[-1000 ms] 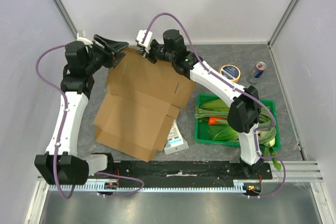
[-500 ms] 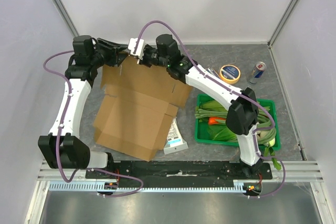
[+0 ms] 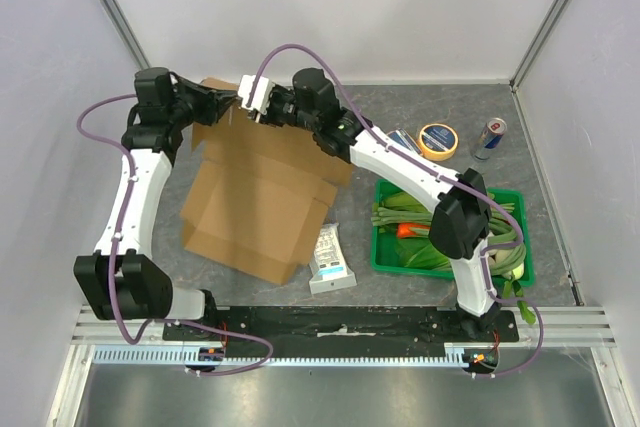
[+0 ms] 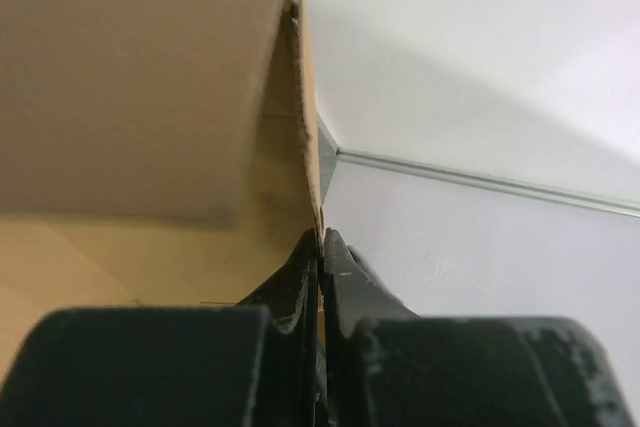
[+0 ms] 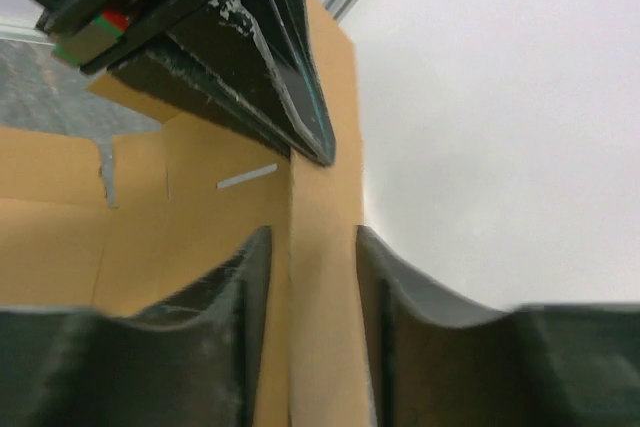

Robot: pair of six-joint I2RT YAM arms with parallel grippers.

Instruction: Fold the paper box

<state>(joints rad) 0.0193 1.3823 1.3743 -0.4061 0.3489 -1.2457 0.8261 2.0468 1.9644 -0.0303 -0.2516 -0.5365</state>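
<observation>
From the top, the left gripper (image 3: 224, 100) has just snapped shut on the back flap (image 3: 212, 87) of the paper box (image 3: 262, 192). The right gripper (image 3: 243, 107), still shut a second ago, has started to open. I think the flap is being passed from one arm to the other, so the folding can go on. Both arms reach far out and their tips meet at the box's far edge. In the left wrist view, the jaws pinch the flap's edge tight, and the box rises ahead of them. In the right wrist view, the fingers (image 5: 250, 297) stand apart with the flap loose between them, and the left gripper bites it just ahead.
</observation>
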